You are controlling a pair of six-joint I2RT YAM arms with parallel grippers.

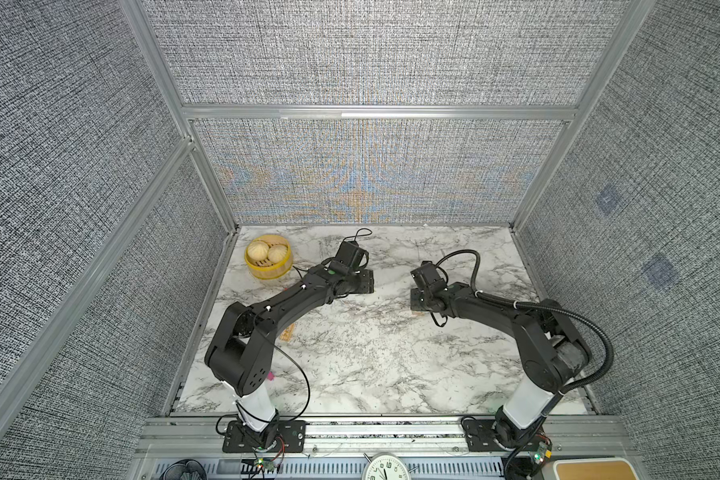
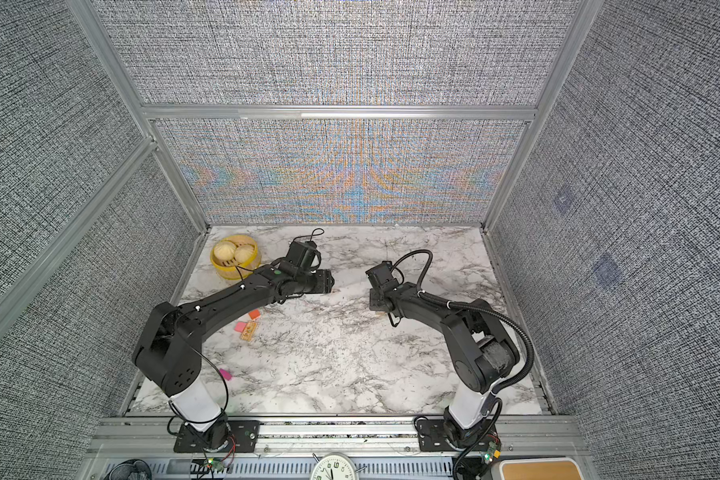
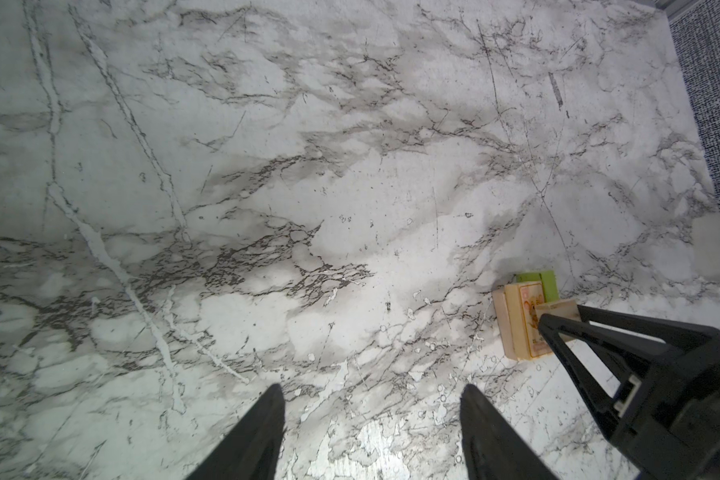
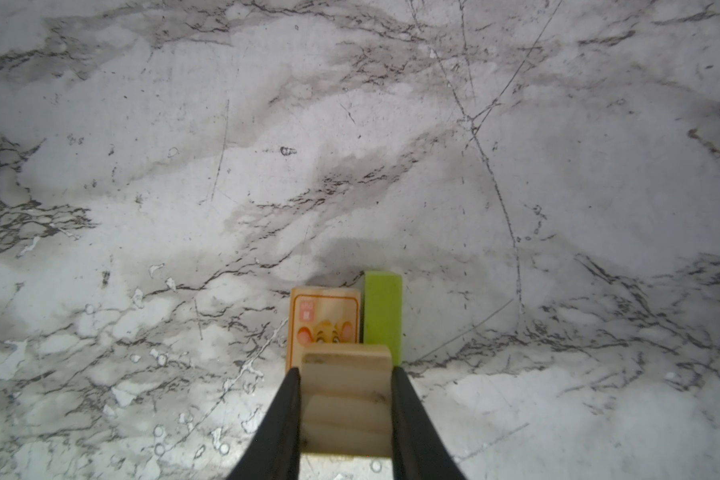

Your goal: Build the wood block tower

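Note:
My right gripper [image 4: 346, 370] is shut on a plain tan wood block [image 4: 346, 399]. It holds that block just over the near ends of a tan printed block [image 4: 323, 320] and a lime-green block [image 4: 383, 311], which lie side by side on the marble as the tower's low base. I cannot tell whether the held block touches them. The left wrist view shows the same group [image 3: 524, 320] with the right gripper [image 3: 562, 316] on it. My left gripper [image 3: 372, 388] is open over bare marble beside them. Loose orange [image 2: 254, 314], pink [image 2: 240, 326], tan [image 2: 248, 332] and magenta [image 2: 225, 374] blocks lie by the left arm.
A yellow bamboo steamer [image 1: 268, 257] with two buns stands at the back left corner. Grey fabric walls close the table [image 1: 371, 374] on three sides. The two grippers [image 1: 364, 282] [image 1: 416, 305] face each other near mid-table, a short gap apart.

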